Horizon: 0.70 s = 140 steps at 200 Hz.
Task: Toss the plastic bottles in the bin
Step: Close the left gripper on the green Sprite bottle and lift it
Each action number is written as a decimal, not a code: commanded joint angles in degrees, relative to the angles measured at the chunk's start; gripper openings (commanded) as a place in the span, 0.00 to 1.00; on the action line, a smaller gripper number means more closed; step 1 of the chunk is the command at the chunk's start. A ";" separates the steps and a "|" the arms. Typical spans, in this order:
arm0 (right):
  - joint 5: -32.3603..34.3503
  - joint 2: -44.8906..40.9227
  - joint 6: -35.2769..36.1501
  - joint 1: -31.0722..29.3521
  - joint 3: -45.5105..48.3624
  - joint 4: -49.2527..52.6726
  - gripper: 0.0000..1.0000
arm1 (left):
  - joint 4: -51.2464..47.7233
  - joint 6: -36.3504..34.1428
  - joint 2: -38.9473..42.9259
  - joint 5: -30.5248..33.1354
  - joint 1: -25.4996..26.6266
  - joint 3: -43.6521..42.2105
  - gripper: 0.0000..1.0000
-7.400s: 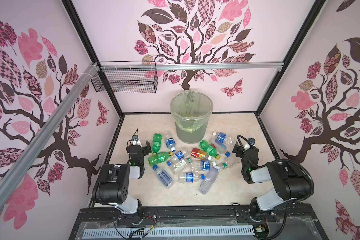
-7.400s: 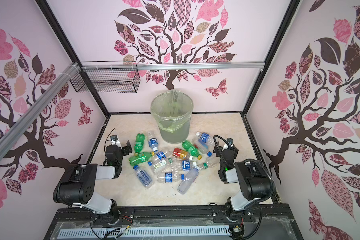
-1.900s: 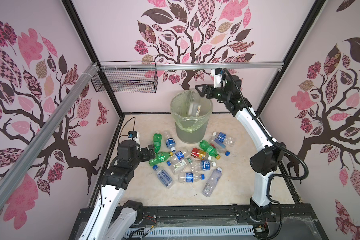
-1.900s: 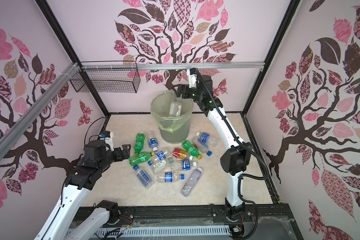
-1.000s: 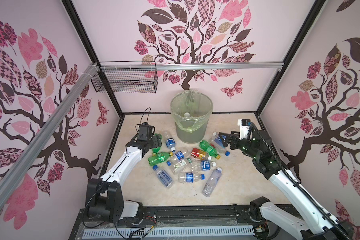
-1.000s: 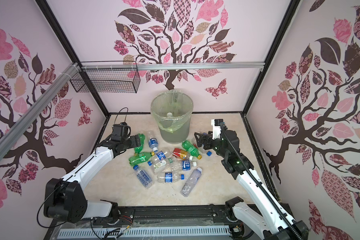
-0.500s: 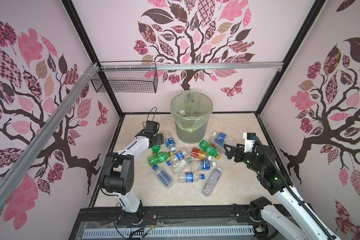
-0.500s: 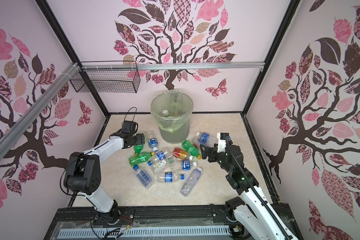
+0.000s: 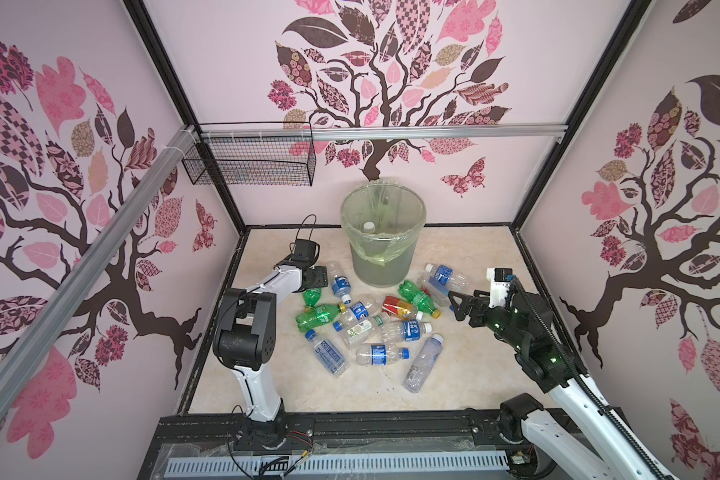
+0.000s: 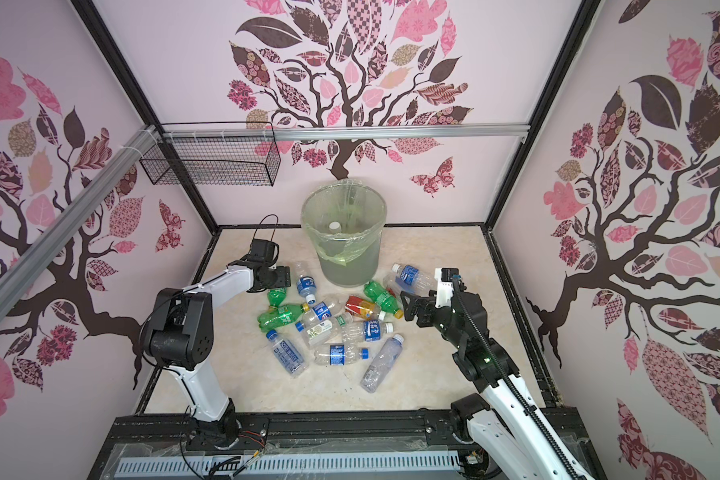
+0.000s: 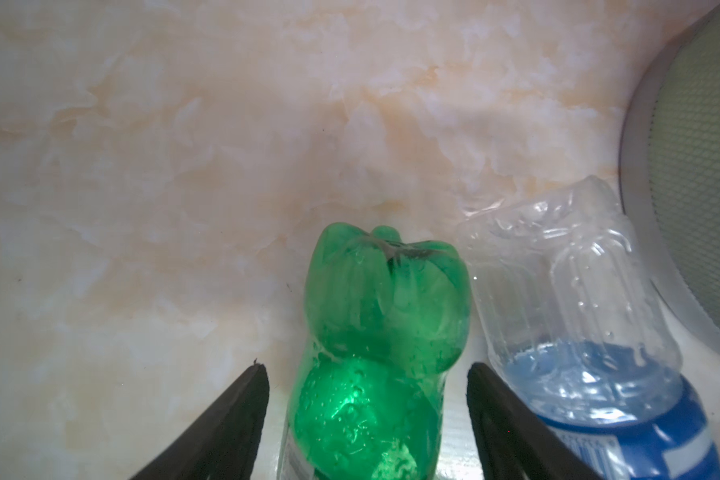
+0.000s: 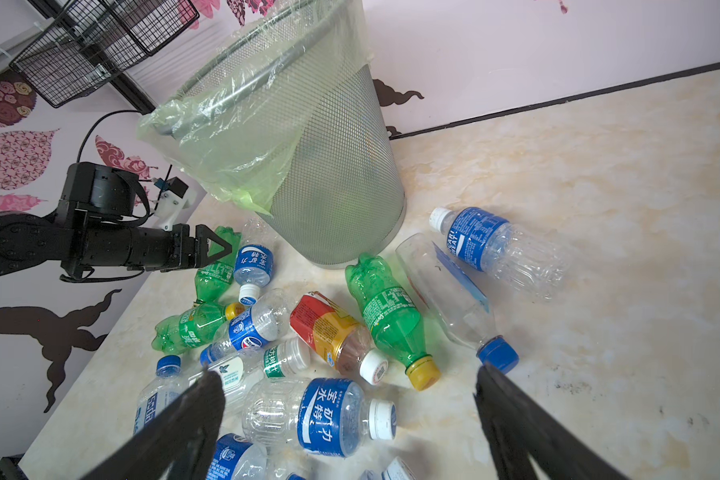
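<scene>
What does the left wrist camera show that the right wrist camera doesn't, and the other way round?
Only the left wrist view: the left end effector close up, its fingers open, with gaps either side of a green bottle. Only the right wrist view: the red-yellow bottle, the bag-lined rim of the bin, the black wire basket. Both: that green bottle, the blue-labelled clear bottle beside it, the bin's mesh wall, the marbled floor.

A black wire basket [image 9: 250,166] hangs on an aluminium rail [image 9: 433,133] above the far left corner of the marble-patterned tabletop [image 9: 474,257], against a pink back wall [image 9: 233,62] bearing a tree decal [image 9: 375,83] and a butterfly decal [image 9: 468,178].
</scene>
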<state>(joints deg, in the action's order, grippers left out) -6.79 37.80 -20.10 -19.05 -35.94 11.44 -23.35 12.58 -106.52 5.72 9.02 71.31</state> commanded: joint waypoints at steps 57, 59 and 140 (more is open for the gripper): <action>0.59 -0.85 -0.91 -0.02 0.08 0.40 0.97 | -1.61 -1.33 -4.66 -5.46 -0.49 4.07 0.50; 0.62 -0.94 -0.91 -0.02 0.08 0.42 0.97 | -1.72 -1.37 -4.66 -5.63 -0.49 4.09 0.48; 1.50 -0.45 -1.50 -0.02 0.87 0.69 0.96 | -0.42 1.32 8.64 -5.53 -0.85 -2.23 0.38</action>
<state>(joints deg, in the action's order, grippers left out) -6.37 37.58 -20.88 -19.05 -35.90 11.44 -25.17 12.40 -105.73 1.21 8.64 72.18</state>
